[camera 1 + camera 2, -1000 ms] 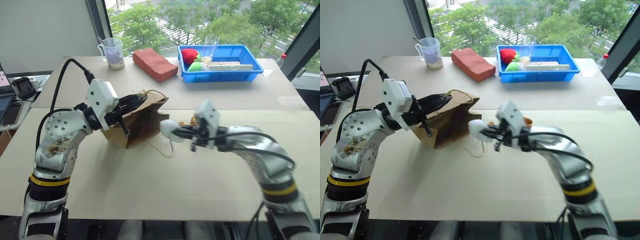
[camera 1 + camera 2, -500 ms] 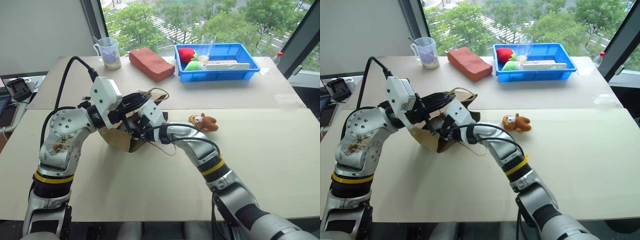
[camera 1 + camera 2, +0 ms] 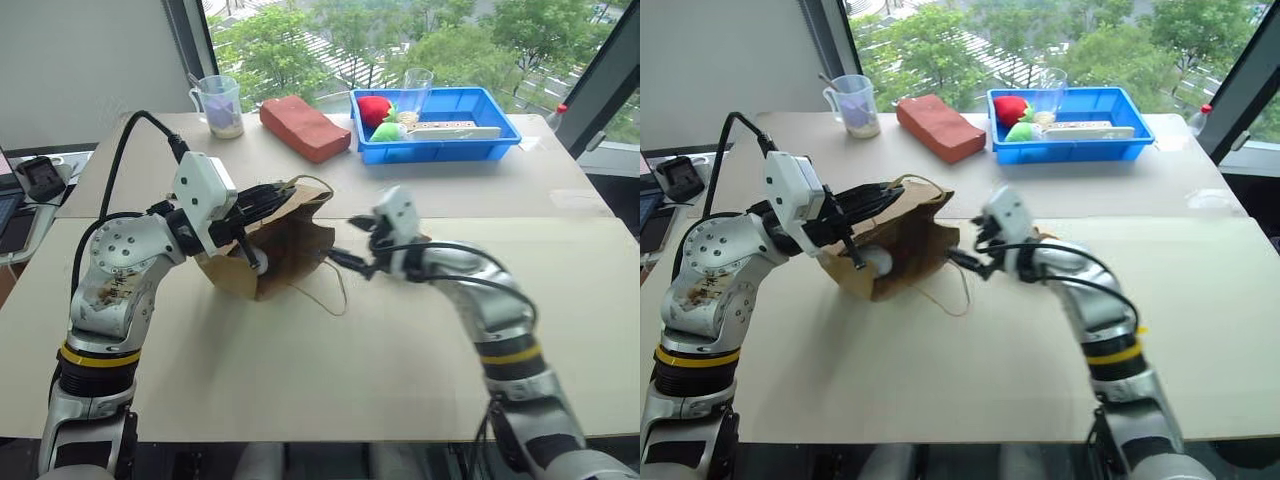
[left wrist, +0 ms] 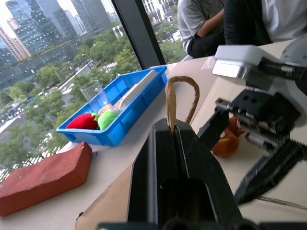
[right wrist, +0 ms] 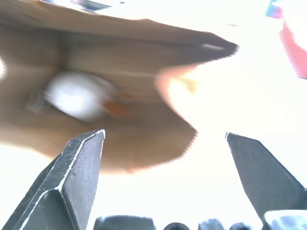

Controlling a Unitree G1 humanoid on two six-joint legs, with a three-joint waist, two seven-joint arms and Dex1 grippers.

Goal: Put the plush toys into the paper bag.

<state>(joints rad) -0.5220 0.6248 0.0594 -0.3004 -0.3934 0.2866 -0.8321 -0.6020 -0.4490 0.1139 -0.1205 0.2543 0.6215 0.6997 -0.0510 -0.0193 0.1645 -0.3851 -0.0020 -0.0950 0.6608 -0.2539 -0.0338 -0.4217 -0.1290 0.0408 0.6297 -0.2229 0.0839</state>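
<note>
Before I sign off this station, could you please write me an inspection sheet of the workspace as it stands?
Surface: beige table, two boards joined.
Job's things: paper bag lying on its side, mouth held open; white plush toy inside it; brown plush toy on the table behind the right tool.
Clutter: reddish brick-shaped block, measuring cup, blue tray with red and green soft items and a clear glass.
Grippers: left tool shut on the paper bag's handle; right tool open, empty, just outside the bag mouth.
Cables: black cable on left arm.
Surroundings: windows, trees; seated people in left wrist view.
</note>
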